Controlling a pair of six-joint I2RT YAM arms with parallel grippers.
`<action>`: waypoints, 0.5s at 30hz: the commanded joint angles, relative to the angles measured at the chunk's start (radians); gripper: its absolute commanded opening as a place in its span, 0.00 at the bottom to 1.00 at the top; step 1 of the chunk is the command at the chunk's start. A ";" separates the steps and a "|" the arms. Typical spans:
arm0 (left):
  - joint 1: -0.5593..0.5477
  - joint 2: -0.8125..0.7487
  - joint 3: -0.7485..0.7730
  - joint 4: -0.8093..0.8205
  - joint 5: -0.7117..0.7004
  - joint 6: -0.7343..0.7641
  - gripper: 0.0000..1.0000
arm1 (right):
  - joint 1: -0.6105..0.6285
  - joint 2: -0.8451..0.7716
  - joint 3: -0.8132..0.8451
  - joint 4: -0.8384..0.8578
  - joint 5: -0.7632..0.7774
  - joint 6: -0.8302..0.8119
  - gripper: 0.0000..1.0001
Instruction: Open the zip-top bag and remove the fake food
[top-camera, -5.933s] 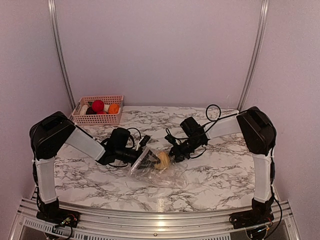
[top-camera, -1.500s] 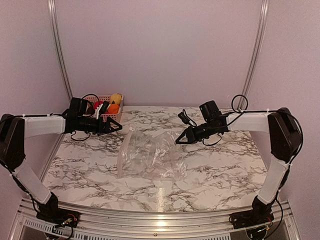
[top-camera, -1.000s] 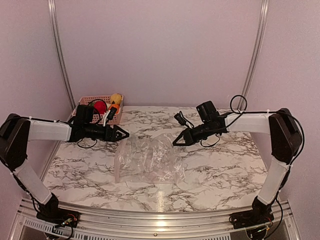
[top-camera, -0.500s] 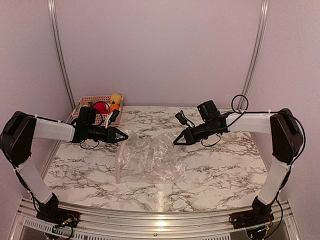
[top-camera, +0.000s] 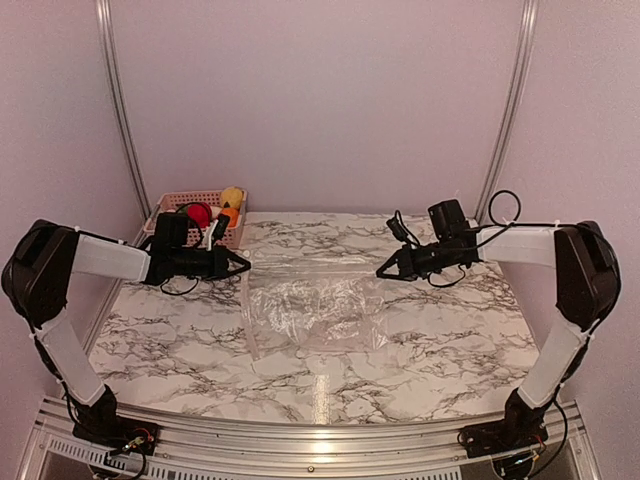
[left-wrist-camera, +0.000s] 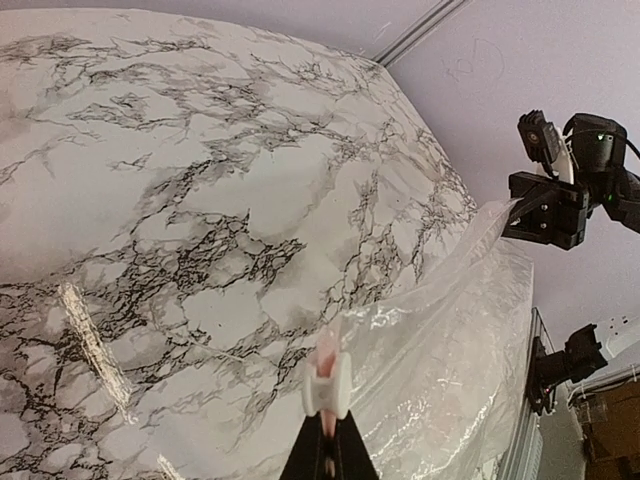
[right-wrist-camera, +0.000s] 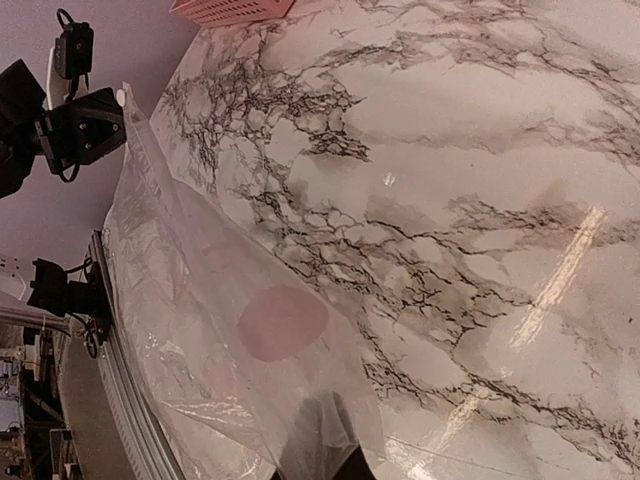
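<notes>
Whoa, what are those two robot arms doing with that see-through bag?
The two arms are holding the zip-top bag stretched out between them, and the rest of it drapes down onto the marble table. The left gripper is pinched shut on one end of the bag and the right gripper on the other. From above, the bag looks empty. The fake food is piled in the pink basket at the back left corner.

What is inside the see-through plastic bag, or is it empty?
Empty, it seems: only marble tabletop shows through the clear crinkly plastic bag; glossy toy fruits sit in the pink slotted basket.
</notes>
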 joint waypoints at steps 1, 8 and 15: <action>0.015 0.050 0.050 0.034 -0.093 -0.066 0.00 | -0.038 0.040 0.051 -0.017 0.069 0.022 0.00; 0.004 0.104 0.171 -0.054 -0.127 -0.118 0.52 | -0.043 0.088 0.143 -0.104 0.072 0.026 0.55; 0.015 -0.065 0.029 -0.214 -0.182 -0.061 0.71 | -0.061 -0.026 0.020 -0.164 0.032 0.022 0.64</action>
